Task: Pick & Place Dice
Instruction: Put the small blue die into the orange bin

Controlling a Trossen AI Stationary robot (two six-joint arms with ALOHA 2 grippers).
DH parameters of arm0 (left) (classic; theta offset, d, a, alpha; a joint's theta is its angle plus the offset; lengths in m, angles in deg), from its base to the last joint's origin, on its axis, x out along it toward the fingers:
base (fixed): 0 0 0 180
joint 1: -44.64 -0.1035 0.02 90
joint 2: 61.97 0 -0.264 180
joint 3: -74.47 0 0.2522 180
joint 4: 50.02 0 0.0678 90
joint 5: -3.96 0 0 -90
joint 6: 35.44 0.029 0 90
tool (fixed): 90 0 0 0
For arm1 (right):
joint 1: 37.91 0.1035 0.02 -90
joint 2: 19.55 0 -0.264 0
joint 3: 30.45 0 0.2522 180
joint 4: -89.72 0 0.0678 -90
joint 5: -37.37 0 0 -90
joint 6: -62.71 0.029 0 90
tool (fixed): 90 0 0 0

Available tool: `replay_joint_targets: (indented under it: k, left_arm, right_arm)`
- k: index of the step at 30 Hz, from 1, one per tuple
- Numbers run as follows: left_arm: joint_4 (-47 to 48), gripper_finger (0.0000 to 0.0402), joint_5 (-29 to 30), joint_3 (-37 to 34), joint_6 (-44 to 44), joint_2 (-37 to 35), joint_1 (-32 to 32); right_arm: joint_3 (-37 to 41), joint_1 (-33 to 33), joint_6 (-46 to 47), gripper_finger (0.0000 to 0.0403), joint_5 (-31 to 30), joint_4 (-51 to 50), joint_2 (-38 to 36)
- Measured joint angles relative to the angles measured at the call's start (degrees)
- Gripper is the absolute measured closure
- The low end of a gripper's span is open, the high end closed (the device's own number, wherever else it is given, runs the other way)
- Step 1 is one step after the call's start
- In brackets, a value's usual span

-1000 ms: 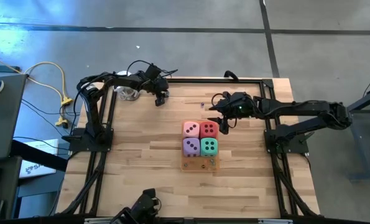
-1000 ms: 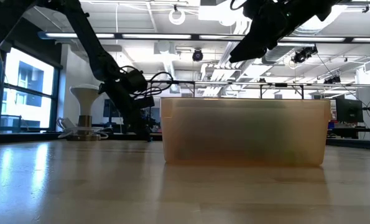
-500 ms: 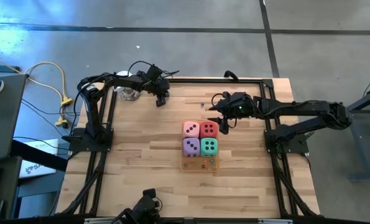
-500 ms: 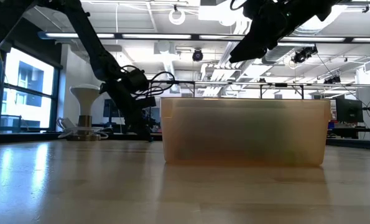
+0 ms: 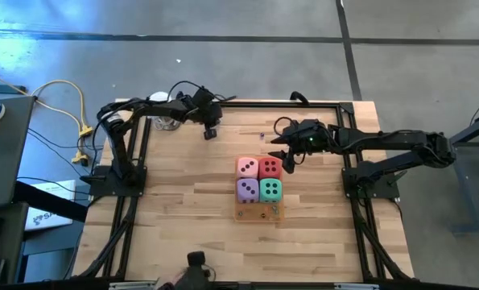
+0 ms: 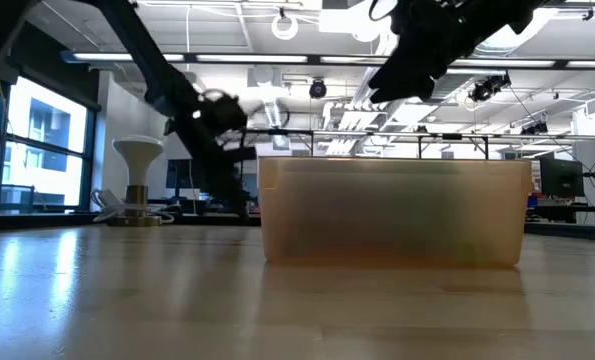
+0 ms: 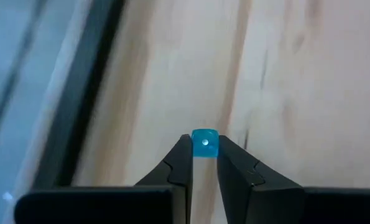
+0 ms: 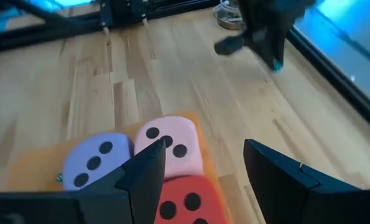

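Observation:
Four big soft dice lie in a two-by-two block on the orange tray (image 5: 259, 213): pink (image 5: 248, 167), red (image 5: 270, 167), lilac (image 5: 248, 190) and teal-green (image 5: 271, 190). In the low view the tray's wall (image 6: 392, 210) hides them. My right gripper (image 5: 283, 153) hangs open above the block's far right corner, with the pink die (image 8: 166, 144) and red die (image 8: 185, 202) below its fingers. Near the table's far edge, left of centre, my left gripper (image 5: 210, 132) is shut on a tiny blue die (image 7: 204, 138). My left gripper pinches the tiny blue die by two opposite faces (image 7: 203, 144) between its two fingertips, at their very ends. The fingers slant down toward the table from its left far corner. Whether the die is clear of the wood cannot be told.
A round metal object (image 5: 168, 122) sits at the table's far left corner behind my left arm. A black frame rail (image 5: 303, 103) runs along the far edge. Bare wood lies between the tray and my left gripper.
My left gripper has risen a little and drifted slightly toward the table's right edge; its arm shows blurred in the low view. My right gripper has stayed in place above the dice. The four big dice and the tray have not moved.

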Motion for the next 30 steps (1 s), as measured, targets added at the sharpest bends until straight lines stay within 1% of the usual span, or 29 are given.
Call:
replay_joint_targets:
  k: [4,7,10,12,14,16,18,22,24,27,30]
  left_arm:
    - [1.5,0.0362,1.5,0.1,-0.3,-7.1,4.7]
    - [3.7,0.0362,4.5,0.1,-0.5,-12.9,10.1]
    - [4.4,0.0362,7.9,0.1,-0.5,-18.4,17.2]
    - [4.5,0.0362,10.9,0.1,-0.9,-20.9,22.6]
    - [4.6,0.0362,13.6,0.1,-0.3,-22.6,27.9]
    - [4.1,0.0362,16.5,0.1,0.6,-23.0,33.0]
    - [3.3,0.0362,20.2,0.1,1.1,-22.8,37.6]
    - [0.2,0.0362,26.6,0.1,1.1,-20.3,44.8]
    - [-1.6,0.0362,28.7,0.1,1.5,-18.8,47.4]
    - [-1.7,0.0362,31.4,0.1,2.0,-17.4,50.6]
    - [-1.7,0.0362,35.7,0.1,0.4,-16.8,53.5]
  right_arm:
    - [0.0,0.0,7.3,0.0192,0.0,0.0,0.0]
    - [0.0,0.0,13.1,0.0192,1.3,0.0,0.0]
    - [0.0,0.2,17.2,0.0192,5.2,-0.1,0.0]
    - [0.0,1.1,18.0,0.0192,7.3,-0.1,0.0]
    - [0.0,2.8,18.3,0.0192,7.0,-0.1,0.0]
    - [0.0,4.7,19.4,0.0192,4.9,0.5,0.6]
    - [0.0,6.9,22.4,0.0192,2.4,1.5,1.4]
    - [0.0,11.5,28.8,0.0192,-1.3,5.4,4.3]
    - [0.0,13.9,30.5,0.0192,-2.7,8.8,6.2]
    - [0.0,17.3,31.8,0.0192,-5.3,16.0,9.7]
    - [0.0,20.0,32.3,0.0192,-9.3,22.2,13.1]
